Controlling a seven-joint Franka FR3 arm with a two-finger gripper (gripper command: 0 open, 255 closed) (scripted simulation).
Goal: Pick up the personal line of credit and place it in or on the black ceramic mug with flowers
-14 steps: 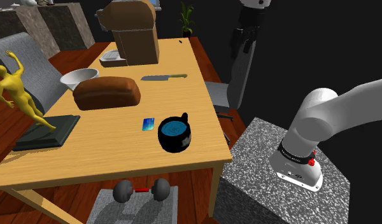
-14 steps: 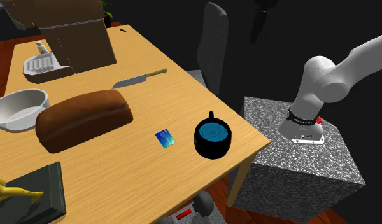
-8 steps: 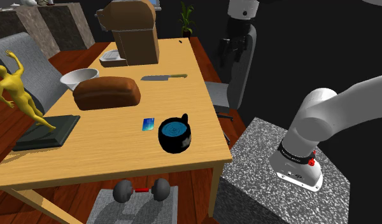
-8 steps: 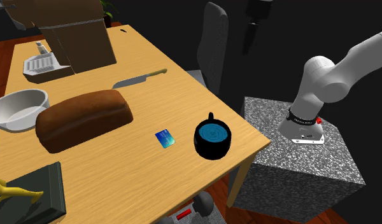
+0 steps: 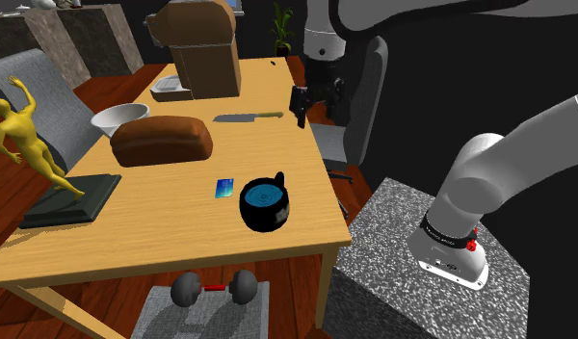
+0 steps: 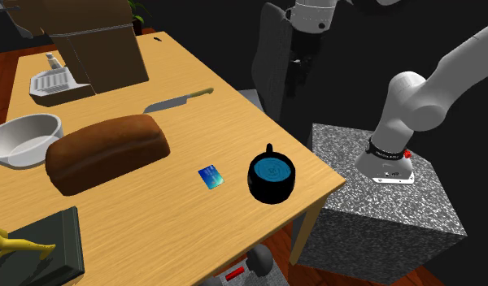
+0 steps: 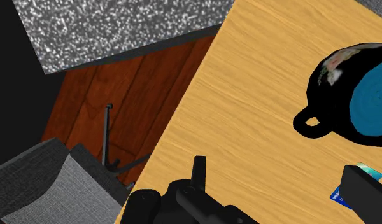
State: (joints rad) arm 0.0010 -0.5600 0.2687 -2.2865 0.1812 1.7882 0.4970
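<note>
Blue card [image 5: 224, 188] lies flat on the wooden table [image 5: 133, 241], just beside the black mug [image 5: 265, 202] with its blue interior. My gripper [image 5: 313, 114] hangs over the table's edge by a grey chair [image 6: 271, 77], well apart from both, fingers spread and holding nothing.

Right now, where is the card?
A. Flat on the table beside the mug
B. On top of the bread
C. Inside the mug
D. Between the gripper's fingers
A: the card lies flat on the table just beside the mug, while the open gripper hangs well away from it, holding nothing.
</note>
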